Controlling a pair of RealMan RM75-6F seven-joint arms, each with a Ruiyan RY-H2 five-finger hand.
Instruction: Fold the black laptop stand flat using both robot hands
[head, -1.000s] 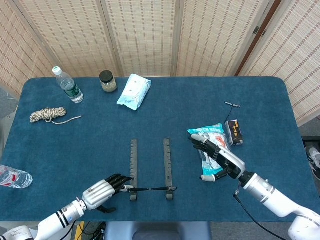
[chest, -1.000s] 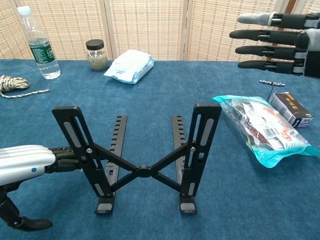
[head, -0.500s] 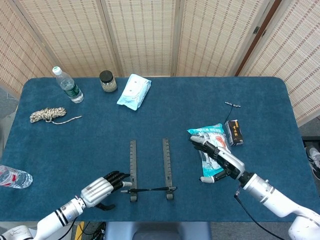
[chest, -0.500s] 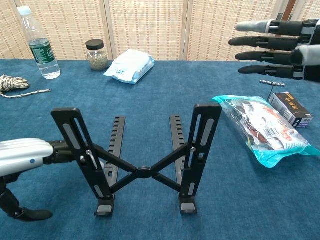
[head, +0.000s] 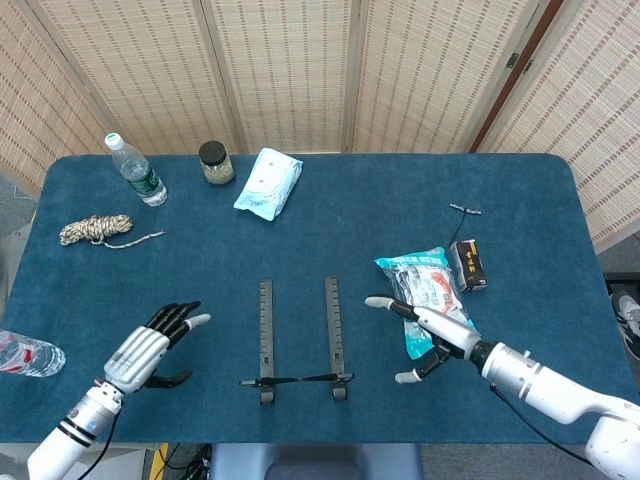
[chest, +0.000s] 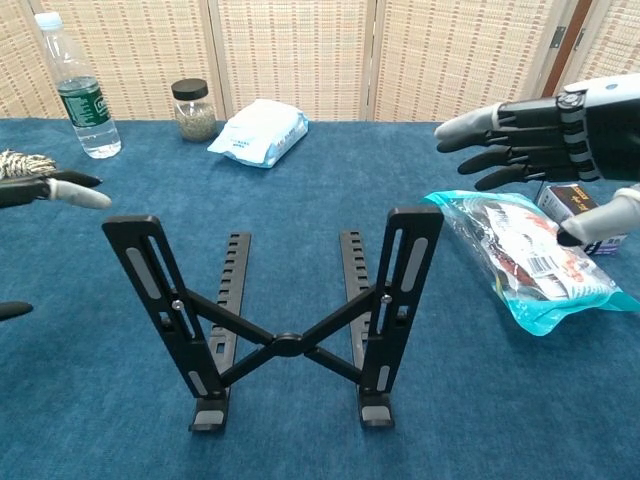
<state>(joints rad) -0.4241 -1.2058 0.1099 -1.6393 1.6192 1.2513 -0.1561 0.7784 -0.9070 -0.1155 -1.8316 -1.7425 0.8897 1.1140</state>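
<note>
Black laptop stand (chest: 285, 315): near centre of the blue table (head: 330, 230), still raised, its two slotted uprights crossed by an X-brace, feet resting on the cloth.

Left hand (head: 150, 345): near left, apart from the stand, fingers spread, holding nothing; the chest view shows only parts of its fingers at the left edge.

Right hand (head: 425, 325): near right of the stand, clear of it, fingers spread wide and holding nothing; it hovers over the plastic snack bag (chest: 525, 255).

Small dark box (head: 468, 264): just right of the bag.

Small metal tool (head: 464, 210): further back on the right.

Lying water bottle (head: 28, 356): at the near left edge.

Coiled rope (head: 95, 229): left side, mid-distance.

Upright water bottle (chest: 78, 90), lidded jar (chest: 194, 110) and wet-wipe pack (chest: 260, 132): in a row at the far left.

Woven screen (head: 300, 70): behind the table.
</note>
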